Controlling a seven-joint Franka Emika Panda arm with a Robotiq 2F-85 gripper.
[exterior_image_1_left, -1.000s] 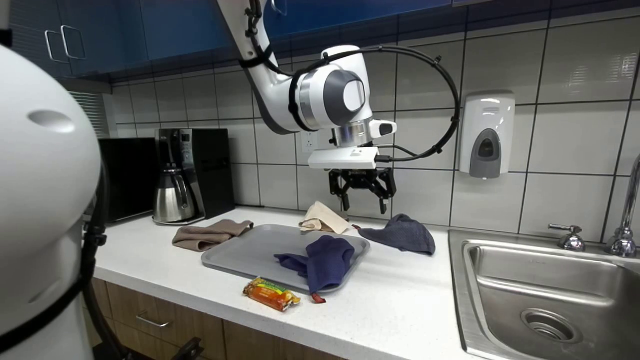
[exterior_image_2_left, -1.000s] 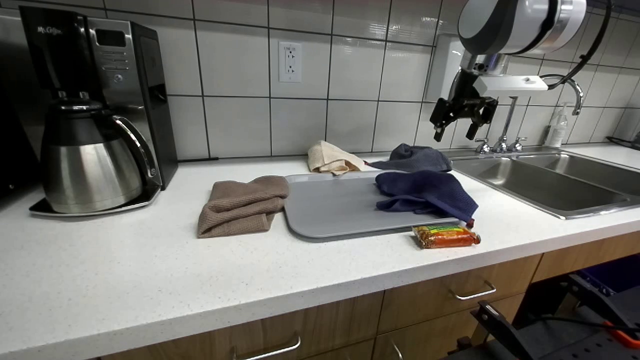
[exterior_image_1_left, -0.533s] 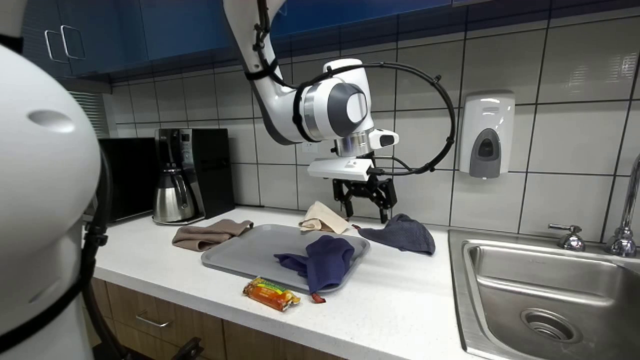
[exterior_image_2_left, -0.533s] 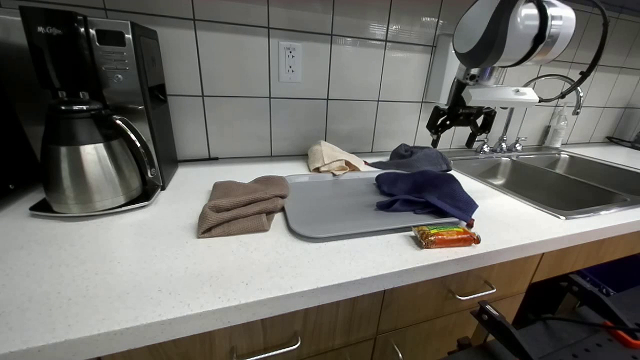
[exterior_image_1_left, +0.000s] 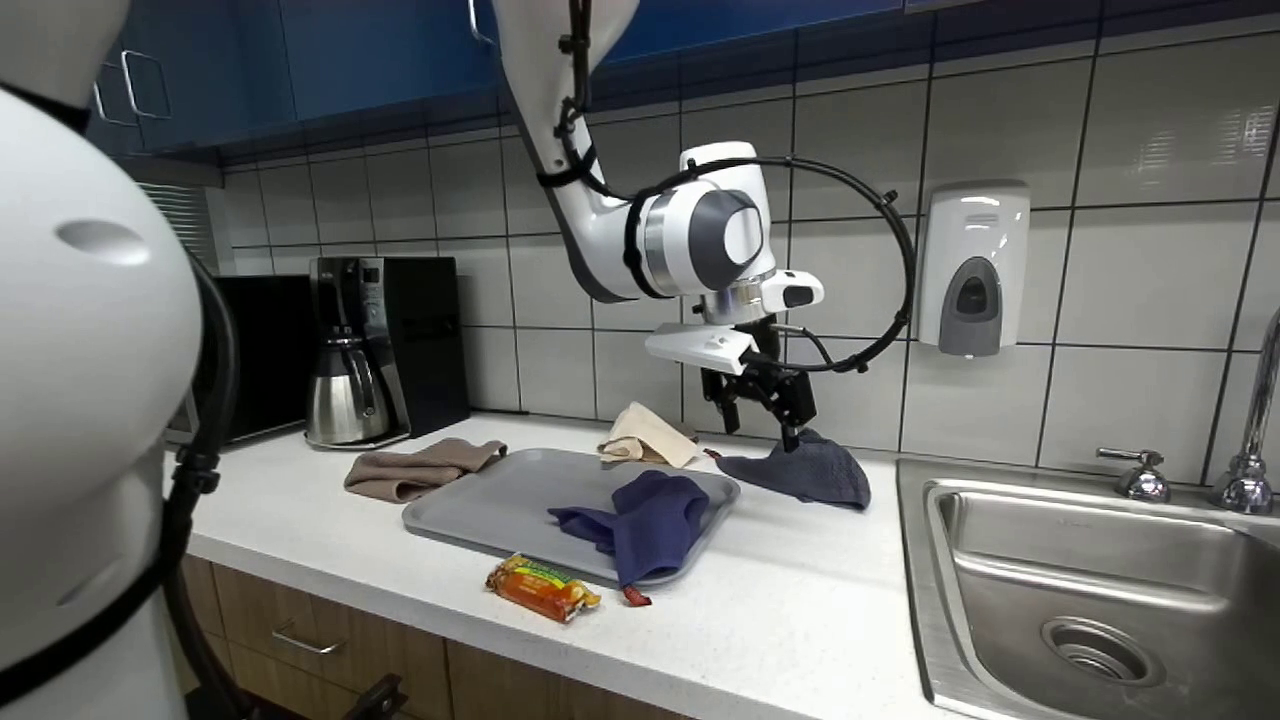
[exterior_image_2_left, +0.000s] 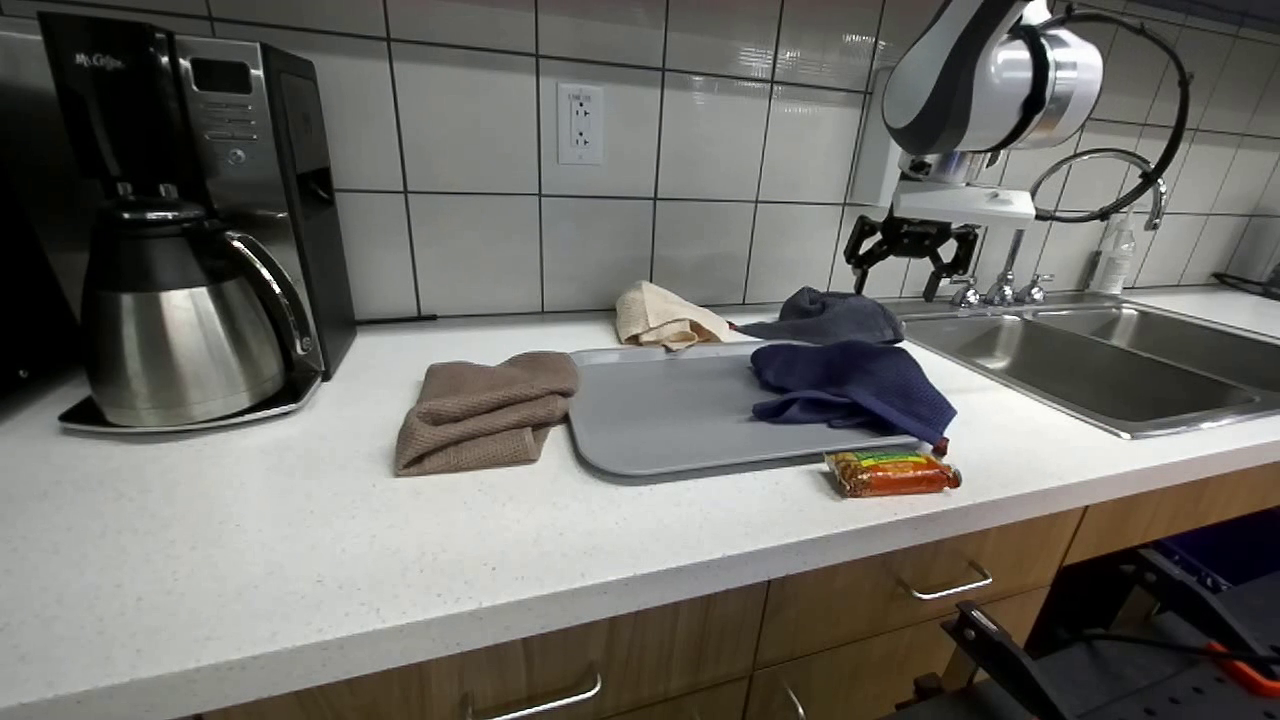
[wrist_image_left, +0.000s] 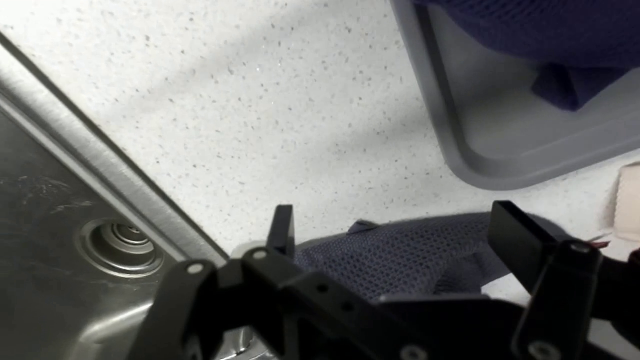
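**A Shallow Pinch Is My Chief Worry**

My black two-fingered hand is spread wide with nothing in it, hanging over the crumpled slate-blue waffle-weave cloth. That cloth lies on the white speckled countertop, between a corner of the grey plastic tray and the brushed-steel sink, near the white-tiled wall.

The fingers look clear of the fabric, though I can't judge the gap exactly. If I closed too high, I'd expect them to skim a loose fold and let it slide out. Too low, and they could jam against the countertop. In the wrist view the hand itself hides part of the cloth, so I could easily misread how much sits in the grip.

Sideways error matters too. One finger stands toward the sink's rim, and drifting that way could knock metal; drifting toward the wall could scrape tile. Sliding toward the tray might bump its edge and shift the crumpled navy-blue cloth lying on it.
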